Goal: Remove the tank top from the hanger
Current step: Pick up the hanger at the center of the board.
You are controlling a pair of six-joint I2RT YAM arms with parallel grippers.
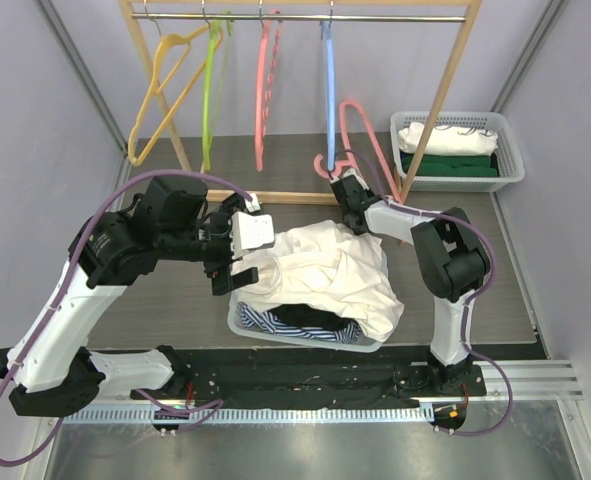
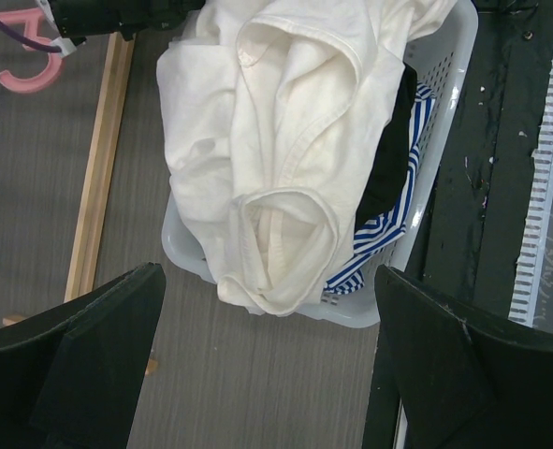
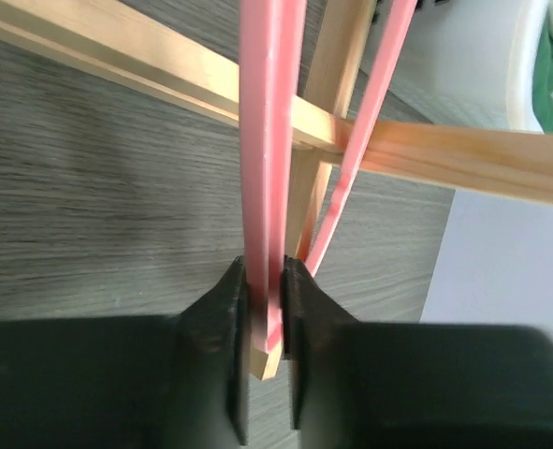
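In the top view, bare worktop (image 1: 165, 300) left of centre gives the left end effector (image 1: 250, 240), jaws wide, room to pass. At centre the near basket (image 1: 240, 325), heaped with the white tank top (image 1: 325, 265), blocks low travel. Behind it the wooden rack (image 1: 439, 100) fences the upper middle, coloured hangers (image 1: 329, 80) dangling from its rail. The right end effector (image 3: 265, 304) pinches the pink hanger (image 3: 271, 140) beside the rack's right post; a far basket (image 1: 457, 184) fills the upper right

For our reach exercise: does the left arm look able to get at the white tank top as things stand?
Probably yes: the left arm, jaws open, hovers above the white tank top, which lies uncovered atop the laundry basket.
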